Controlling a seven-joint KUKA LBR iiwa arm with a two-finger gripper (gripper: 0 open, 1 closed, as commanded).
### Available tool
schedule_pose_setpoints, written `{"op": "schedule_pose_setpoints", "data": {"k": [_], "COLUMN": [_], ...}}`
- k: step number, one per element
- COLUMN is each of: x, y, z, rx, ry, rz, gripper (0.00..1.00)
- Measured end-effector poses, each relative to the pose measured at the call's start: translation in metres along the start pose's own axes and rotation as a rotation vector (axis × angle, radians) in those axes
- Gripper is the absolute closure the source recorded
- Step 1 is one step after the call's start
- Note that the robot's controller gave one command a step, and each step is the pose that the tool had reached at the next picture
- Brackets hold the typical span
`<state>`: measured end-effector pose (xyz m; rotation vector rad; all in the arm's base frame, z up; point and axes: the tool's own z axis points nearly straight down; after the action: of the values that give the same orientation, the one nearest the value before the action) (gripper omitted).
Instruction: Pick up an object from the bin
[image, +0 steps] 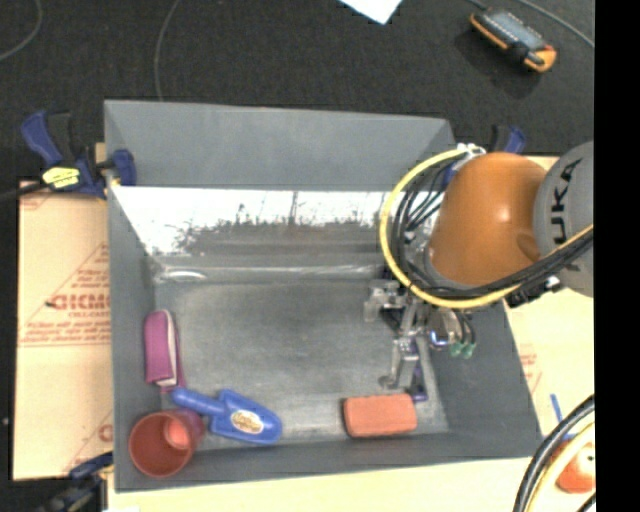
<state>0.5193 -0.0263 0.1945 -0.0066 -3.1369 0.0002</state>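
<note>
Red-orange block (380, 416), long axis left to right, just beside the hand (405, 380), grip state unclear.

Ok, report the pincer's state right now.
Pincer: open or closed cannot be told; it hangs by the orange-red block near the bin's right wall.

In bin (280, 150), block (380, 416) just beside gripper (405, 383) at R; cup (158, 447) far L.

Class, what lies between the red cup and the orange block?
A blue tool with a yellow patch, by the cup; then bare floor up to the block, in the camera view.
</note>
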Motion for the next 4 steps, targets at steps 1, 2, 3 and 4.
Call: {"op": "schedule_pose_setpoints", "data": {"k": [1,2,3,4], "x": [-0.002,0.039,0.044,0.046], "y": [0.0,-0.01,-0.004,-0.01], "z": [-0.004,0.12,0.071,0.095], "rx": [0.001,0.004,0.002,0.0], "ry": [-0.008,-0.026,-0.019,-0.02], "rz": [-0.002,-0.257,-0.175,-0.09], "gripper": [0.0,0.0,0.0,0.0]}}
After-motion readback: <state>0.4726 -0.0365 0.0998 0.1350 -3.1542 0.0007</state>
